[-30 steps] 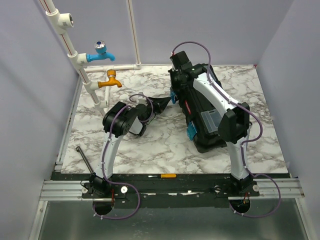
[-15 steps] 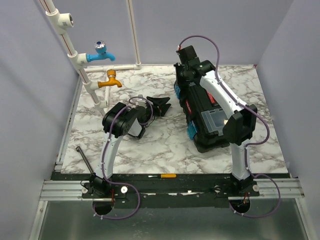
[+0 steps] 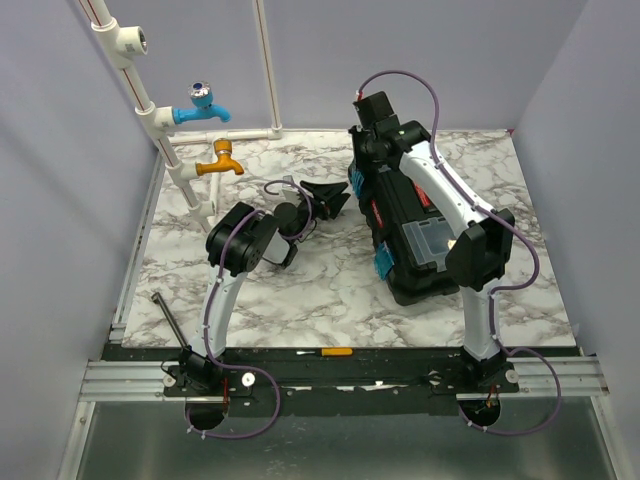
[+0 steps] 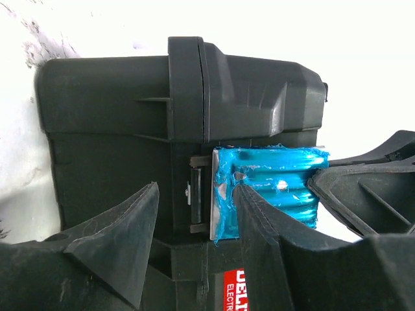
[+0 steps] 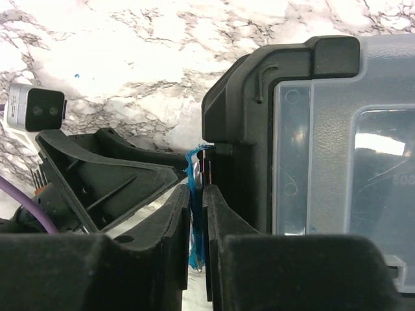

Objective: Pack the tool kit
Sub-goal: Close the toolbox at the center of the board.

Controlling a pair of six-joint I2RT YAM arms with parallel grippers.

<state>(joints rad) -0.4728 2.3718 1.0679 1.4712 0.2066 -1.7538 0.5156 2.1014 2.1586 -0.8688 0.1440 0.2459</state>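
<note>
**While both arms crowd the far latch, the box sits shut**

From above, the toolbox (image 3: 420, 250) stands on the right half of the marble table (image 3: 300, 290), lid down. My left gripper (image 3: 328, 198) is beside its far end and my right gripper (image 3: 362, 170) hangs over that end. A screwdriver (image 3: 330, 352) lies out on the front rail (image 3: 400, 355), so packing looks unfinished to me.

Left wrist: jaws wide, holding nothing, the teal latch (image 4: 269, 188) just beyond them.

Right wrist: fingers (image 5: 172, 227) a sliver apart, the latch's edge in the gap. Whether they pinch it, I cannot tell.
</note>
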